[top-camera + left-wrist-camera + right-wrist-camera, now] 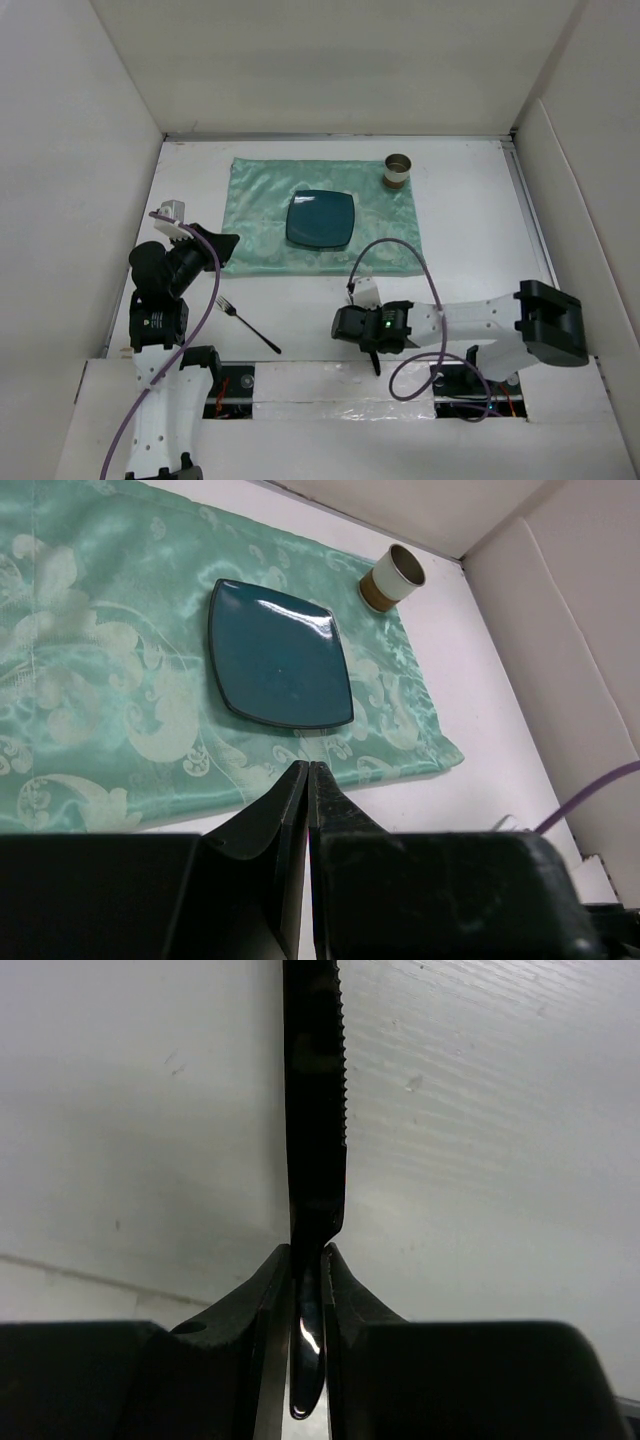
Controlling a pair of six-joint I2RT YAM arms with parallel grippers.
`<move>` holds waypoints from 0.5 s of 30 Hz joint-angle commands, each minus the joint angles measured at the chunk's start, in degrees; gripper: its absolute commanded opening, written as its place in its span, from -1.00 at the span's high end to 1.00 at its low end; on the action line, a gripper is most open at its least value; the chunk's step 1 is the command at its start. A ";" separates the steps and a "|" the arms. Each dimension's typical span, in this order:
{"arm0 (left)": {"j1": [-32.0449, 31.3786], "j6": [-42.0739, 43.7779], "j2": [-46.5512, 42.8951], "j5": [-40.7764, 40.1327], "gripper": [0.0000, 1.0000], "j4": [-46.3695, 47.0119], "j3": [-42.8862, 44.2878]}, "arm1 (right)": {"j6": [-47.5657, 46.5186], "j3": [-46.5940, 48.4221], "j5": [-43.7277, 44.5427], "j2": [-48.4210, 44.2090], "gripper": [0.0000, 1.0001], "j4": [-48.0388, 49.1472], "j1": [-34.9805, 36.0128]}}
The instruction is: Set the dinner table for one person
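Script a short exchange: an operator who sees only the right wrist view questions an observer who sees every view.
Operator: My right pincer grips a knife. Is a plate out?
Observer: Yes, a teal plate lies on the green cloth.
Operator: Where is the fork?
Observer: The fork lies on the dinner table beside the left arm, off the cloth.

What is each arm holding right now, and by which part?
Right gripper: black serrated knife, pinched just behind the serrated edge. Left gripper: nothing.
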 commanded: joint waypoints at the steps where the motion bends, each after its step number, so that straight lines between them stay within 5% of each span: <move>1: 0.33 0.77 -0.64 0.17 0.97 1.54 0.97 | 1.38 1.03 1.25 -8.60 1.00 -4.65 0.64; 8: 0.33 0.69 -0.38 0.69 0.97 1.98 0.88 | -2.64 5.24 5.12 -16.01 1.00 -6.42 -0.84; 15: 0.33 0.69 -0.64 -0.62 0.96 1.36 0.97 | -25.58 12.18 -0.32 -11.38 1.00 9.21 -27.08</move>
